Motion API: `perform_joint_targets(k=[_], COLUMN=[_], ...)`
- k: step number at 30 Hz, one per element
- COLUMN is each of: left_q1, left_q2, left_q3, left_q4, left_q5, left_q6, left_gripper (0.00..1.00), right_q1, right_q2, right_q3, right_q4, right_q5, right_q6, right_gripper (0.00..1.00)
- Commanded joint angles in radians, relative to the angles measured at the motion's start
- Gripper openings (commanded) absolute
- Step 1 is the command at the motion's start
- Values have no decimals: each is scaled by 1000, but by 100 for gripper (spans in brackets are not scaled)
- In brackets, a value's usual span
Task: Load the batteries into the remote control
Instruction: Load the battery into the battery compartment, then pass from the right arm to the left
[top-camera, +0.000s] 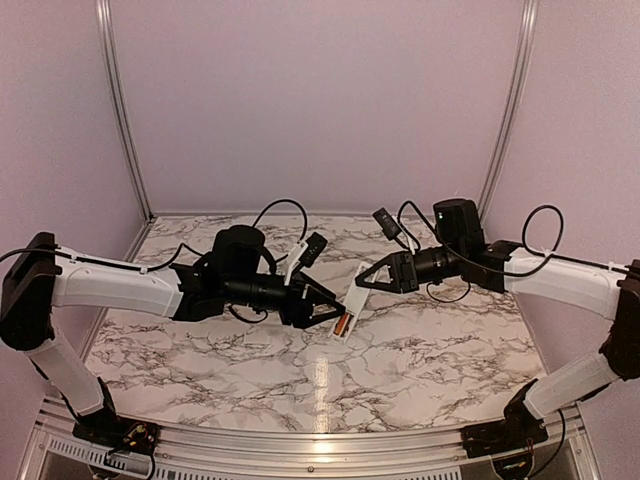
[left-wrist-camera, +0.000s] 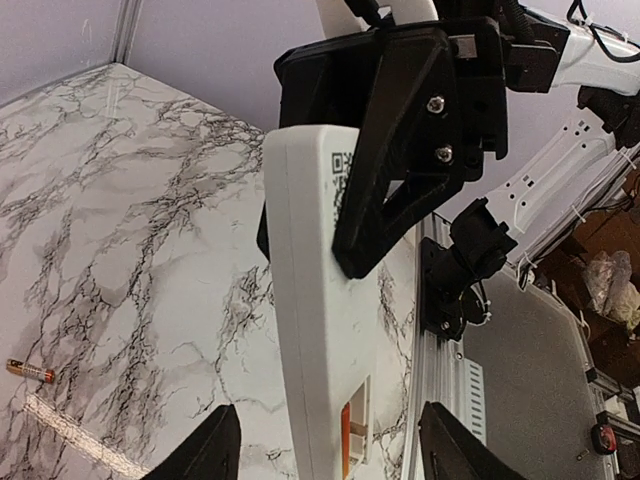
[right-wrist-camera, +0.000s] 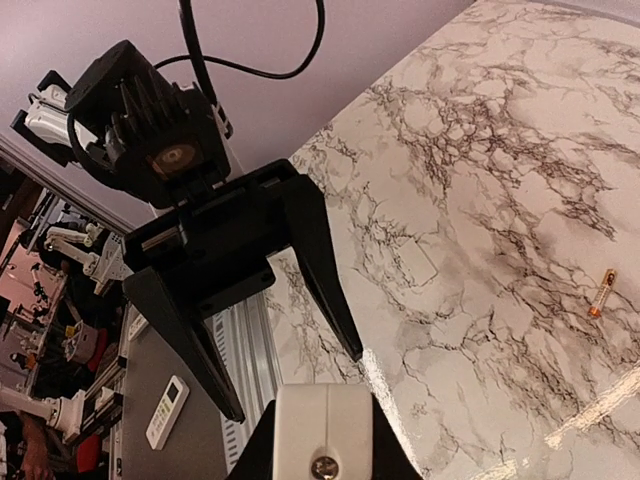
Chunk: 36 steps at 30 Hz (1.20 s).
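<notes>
Right gripper (top-camera: 362, 283) clamps remote control (left-wrist-camera: 300, 300); left gripper (top-camera: 325, 312) gapes empty astride its end; we judge loose battery (left-wrist-camera: 30, 371) probably nearer left.

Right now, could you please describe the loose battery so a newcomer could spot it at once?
On the marble table, in the left wrist view, look far left of the white remote: the battery lies there alone. It is a tiny copper-brown cylinder; the other battery sits inside the remote.

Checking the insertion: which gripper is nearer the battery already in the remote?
Left gripper: open, flanking the battery end of the remote; right gripper clamps the opposite end.
</notes>
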Motion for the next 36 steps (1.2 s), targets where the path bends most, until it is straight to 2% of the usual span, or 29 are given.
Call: perform_joint_targets(k=[1,13,19,23,27,29,32,36], left_q1=[2,2,2,2,4,5,6,6], left_q2=[33,95,118,121,128,128,138,164], left_q3=[38,76,71,52,25,17,5,10], left_q4=[74,188,286,378,491,520,591,641], left_q5=[116,193,240,248,227,206,185,186], left_q6=[-84,-176,-242,-298,-358,-372,-409,-450], left_gripper=[61,48,28,13,8,7,7,7], right_q1=[-7,9,15,13,12,10,10,9], right_q2=[-51,-65,-69,-79,-85,-82,-76,-61], right_q3=[-12,-19,-21,-29,-64,-87,-105,-113], right_q4=[68,137,152,177,279,356,421,489], right_q5=[-24,-90,-107,-103,-104,-106,-100,-113], right_q6=[-16,-14,-9,16,104,156,211,270], right_gripper=[0,0,4,14,44,48,46,33])
